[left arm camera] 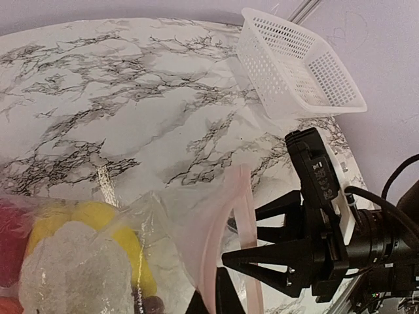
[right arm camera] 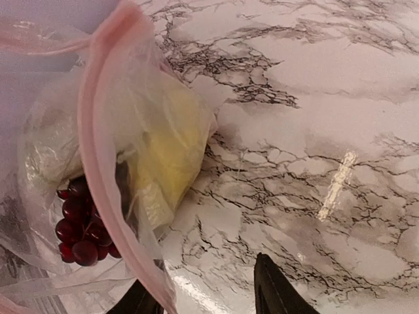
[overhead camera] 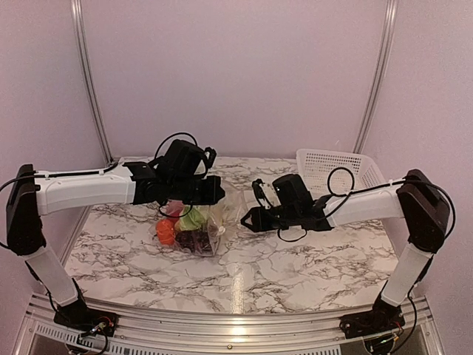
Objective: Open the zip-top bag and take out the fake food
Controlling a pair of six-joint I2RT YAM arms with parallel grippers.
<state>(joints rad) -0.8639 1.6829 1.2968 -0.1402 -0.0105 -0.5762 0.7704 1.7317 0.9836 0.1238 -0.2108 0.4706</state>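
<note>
Marble-patterned table [overhead camera: 295, 274], zip-top bag [overhead camera: 213, 224] of fake food [overhead camera: 194, 238] seemingly resting mid-table, white basket [overhead camera: 325, 159] far right

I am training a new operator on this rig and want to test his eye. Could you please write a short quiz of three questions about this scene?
1. True or false: the fake food lies in the white basket.
2. Which colour is the zip strip of the zip-top bag? A blue, B pink, C green.
3. Fill the gap: the right gripper, beside the bag, has its jaws ____.

Key: 1 false, the food is inside the bag; 2 B; 3 open.
</note>
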